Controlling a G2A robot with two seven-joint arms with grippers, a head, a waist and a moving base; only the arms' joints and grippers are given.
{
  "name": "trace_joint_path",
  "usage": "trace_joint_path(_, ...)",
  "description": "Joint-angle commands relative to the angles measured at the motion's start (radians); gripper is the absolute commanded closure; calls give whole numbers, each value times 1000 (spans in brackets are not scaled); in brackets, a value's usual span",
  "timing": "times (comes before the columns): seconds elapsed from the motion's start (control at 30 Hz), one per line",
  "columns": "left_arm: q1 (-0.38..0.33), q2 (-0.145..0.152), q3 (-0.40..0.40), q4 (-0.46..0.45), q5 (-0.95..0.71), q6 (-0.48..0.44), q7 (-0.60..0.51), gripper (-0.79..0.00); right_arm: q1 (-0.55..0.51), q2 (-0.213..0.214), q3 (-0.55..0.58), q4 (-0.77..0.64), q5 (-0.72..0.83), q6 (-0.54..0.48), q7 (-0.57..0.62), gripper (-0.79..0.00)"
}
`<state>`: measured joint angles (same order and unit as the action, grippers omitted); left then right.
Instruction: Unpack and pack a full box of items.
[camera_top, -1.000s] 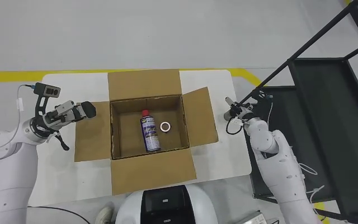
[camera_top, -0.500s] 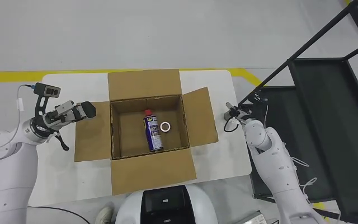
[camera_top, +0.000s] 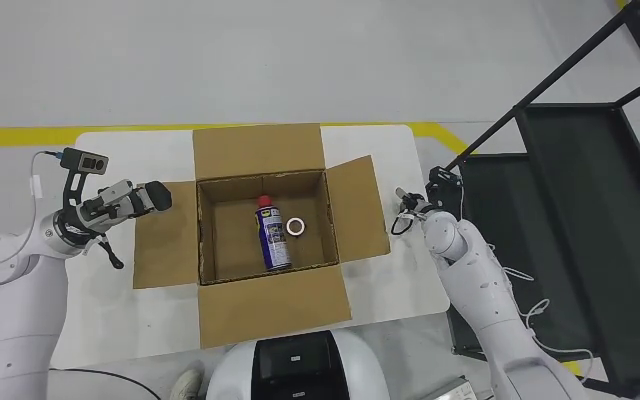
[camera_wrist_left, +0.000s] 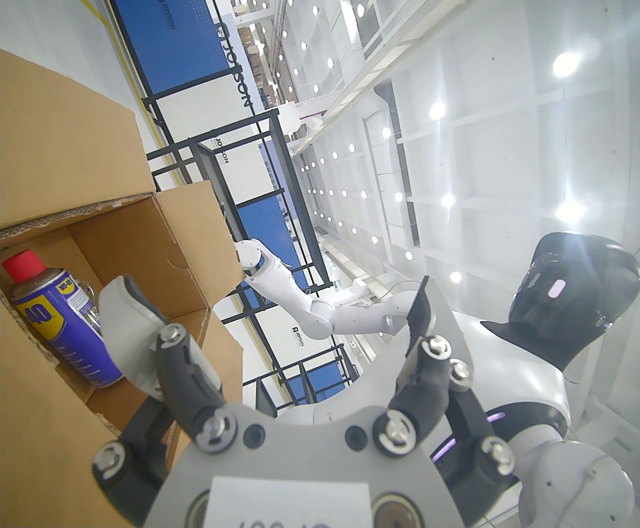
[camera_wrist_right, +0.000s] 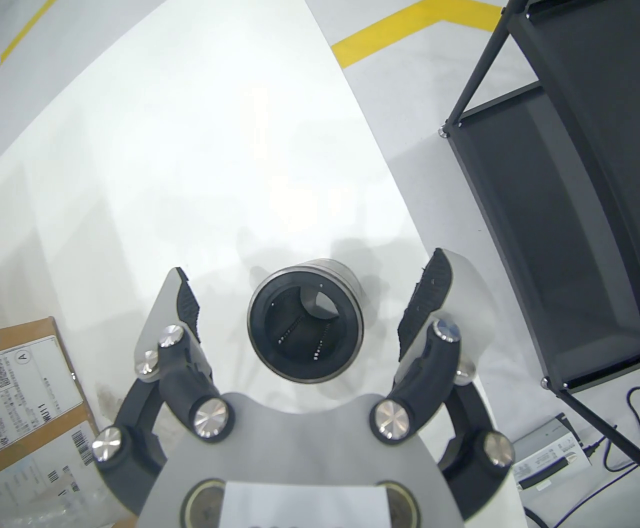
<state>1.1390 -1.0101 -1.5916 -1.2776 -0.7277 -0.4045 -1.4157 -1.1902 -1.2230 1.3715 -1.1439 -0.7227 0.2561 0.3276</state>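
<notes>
Between the parted tips of the right pincer, the metal sleeve, seemingly loose on the tabletop, could topple if one clips it.

This is an industrial hall: high ceiling with rows of lights, blue partition panels, yellow floor tape, a black metal rack.

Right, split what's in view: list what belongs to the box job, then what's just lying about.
Job:
- cardboard box, flaps open
- spray can and small ring inside it
- metal cylinder on the table, between the jaws of the open right claw, untouched
- open left claw beside the box

Lying about:
- black rack
- yellow floor line
- grey device on the floor
</notes>
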Motion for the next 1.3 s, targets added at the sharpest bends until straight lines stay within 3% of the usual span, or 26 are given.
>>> trace_joint_path(0.0, 0, 0, 0, 0, 0, 0, 0, -785, 0, -1, -3, 0, -4, 9, -2, -126)
trace_joint_path(0.03, 0, 0, 0, 0, 0, 0, 0, -785, -1, -2, -5, -1, -7, 11, 1, 0)
trace_joint_path(0.57, 0, 0, 0, 0, 0, 0, 0, -785, -59, -2, -3, -106, -56, 45, 4, 0)
trace_joint_path(1.1, 0, 0, 0, 0, 0, 0, 0, -785, -334, 20, 137, -600, -49, -40, -3, 0)
trace_joint_path(1.27, 0, 0, 0, 0, 0, 0, 0, -785, -419, 21, 162, -721, -68, -83, -105, 0)
